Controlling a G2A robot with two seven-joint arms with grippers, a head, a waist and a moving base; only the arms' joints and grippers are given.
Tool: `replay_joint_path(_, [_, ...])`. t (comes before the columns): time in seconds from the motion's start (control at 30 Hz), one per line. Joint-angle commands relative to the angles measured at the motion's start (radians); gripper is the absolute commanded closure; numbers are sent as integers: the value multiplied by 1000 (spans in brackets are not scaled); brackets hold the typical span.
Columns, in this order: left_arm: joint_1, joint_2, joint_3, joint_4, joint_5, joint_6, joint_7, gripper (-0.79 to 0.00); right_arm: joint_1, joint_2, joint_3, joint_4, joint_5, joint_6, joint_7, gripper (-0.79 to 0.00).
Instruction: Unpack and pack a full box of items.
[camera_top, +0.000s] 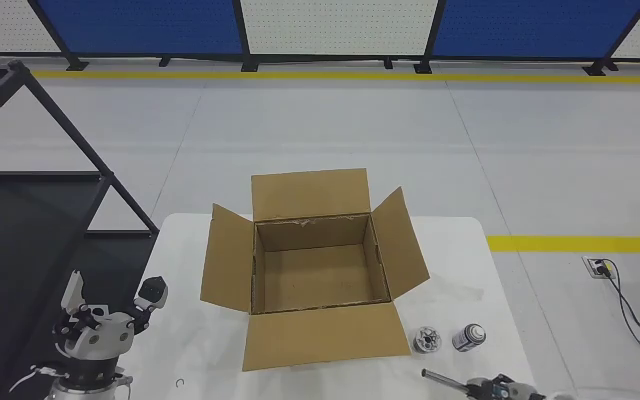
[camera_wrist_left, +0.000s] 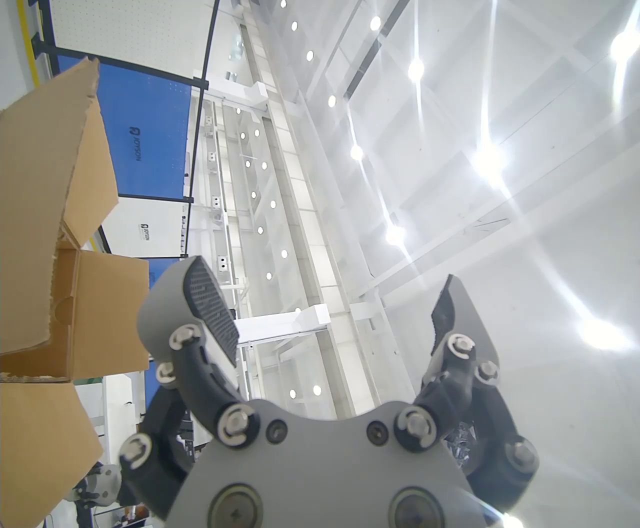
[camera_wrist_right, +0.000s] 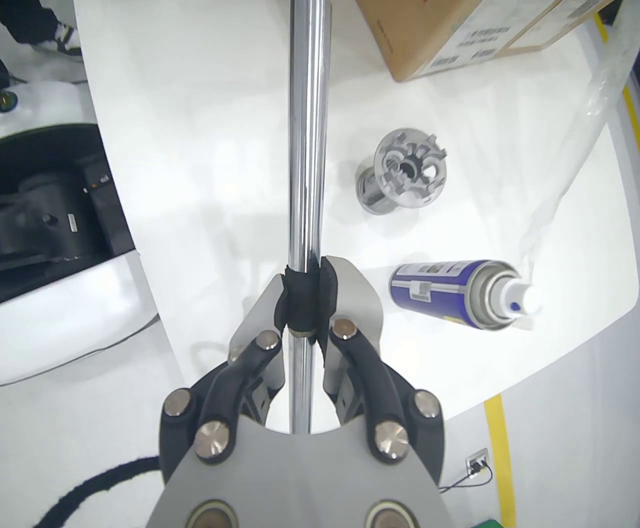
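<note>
Right wrist view: right fingers (camera_wrist_right: 330, 290) clamp metal rod (camera_wrist_right: 306, 125) | left fingers (camera_wrist_left: 210, 305) spread, pointing upward

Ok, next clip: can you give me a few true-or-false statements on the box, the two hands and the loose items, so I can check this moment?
1. The right hand is shut on a metal rod. True.
2. The left hand holds the spray can. False: the left hand is open and empty, and the spray can sits on the table near the metal part.
3. The cardboard box has all its flaps folded open. True.
4. The cardboard box is packed full. False: the top view shows its inside bare.
</note>
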Motion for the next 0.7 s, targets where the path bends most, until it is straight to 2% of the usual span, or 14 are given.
replay_joint_path(0.0, [0,0,0,0,0,0,0,-785,16,0,-25,6,-40,15,15,0])
replay_joint_path(0.23, [0,0,0,0,0,0,0,-785,73,-5,-129,26,-131,51,79,0])
replay_joint_path(0.67, [0,0,0,0,0,0,0,-785,178,-27,-253,96,-91,109,240,0])
